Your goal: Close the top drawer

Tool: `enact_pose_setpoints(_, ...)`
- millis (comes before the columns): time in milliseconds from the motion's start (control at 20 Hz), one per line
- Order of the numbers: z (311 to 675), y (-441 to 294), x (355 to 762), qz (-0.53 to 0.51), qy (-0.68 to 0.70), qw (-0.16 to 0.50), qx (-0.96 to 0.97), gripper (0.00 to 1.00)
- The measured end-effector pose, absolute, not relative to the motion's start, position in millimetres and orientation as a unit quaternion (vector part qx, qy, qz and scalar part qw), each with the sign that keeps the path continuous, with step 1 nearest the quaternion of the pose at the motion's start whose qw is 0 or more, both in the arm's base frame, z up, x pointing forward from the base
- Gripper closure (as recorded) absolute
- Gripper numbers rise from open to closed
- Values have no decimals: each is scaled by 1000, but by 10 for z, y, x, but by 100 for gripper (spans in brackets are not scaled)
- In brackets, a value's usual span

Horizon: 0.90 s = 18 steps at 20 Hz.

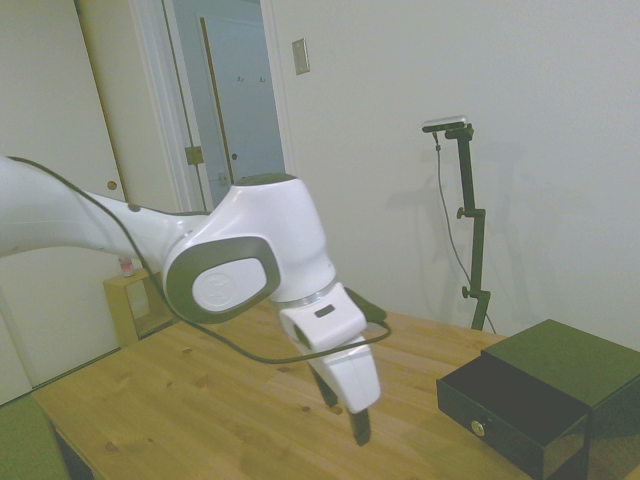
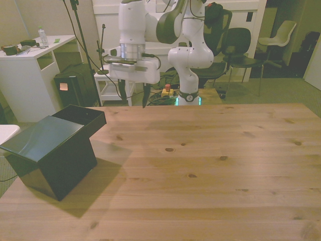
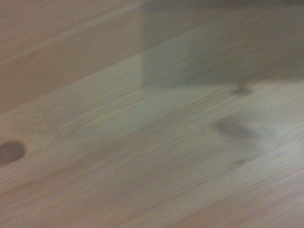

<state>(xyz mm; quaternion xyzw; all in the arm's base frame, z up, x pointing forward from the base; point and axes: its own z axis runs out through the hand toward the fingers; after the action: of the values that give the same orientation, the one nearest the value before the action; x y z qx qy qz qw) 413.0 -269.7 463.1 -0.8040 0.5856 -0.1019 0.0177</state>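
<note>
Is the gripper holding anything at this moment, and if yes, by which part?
Nothing is held. The gripper hangs in the air with nothing between its jaws, apart from the top drawer, which stands pulled out.
</note>
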Motion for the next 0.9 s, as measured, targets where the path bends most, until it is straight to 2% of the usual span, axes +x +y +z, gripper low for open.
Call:
enact_pose_setpoints(250, 4626, -3185, 4459, -107, 589, -2, -801, 0)
enact_pose_setpoints(300, 4628, -3235, 4520, -107, 588, -3, -802, 100)
enact_pose_setpoints(900, 4699, -3263, 4817, -107, 578, -4, -809, 100)
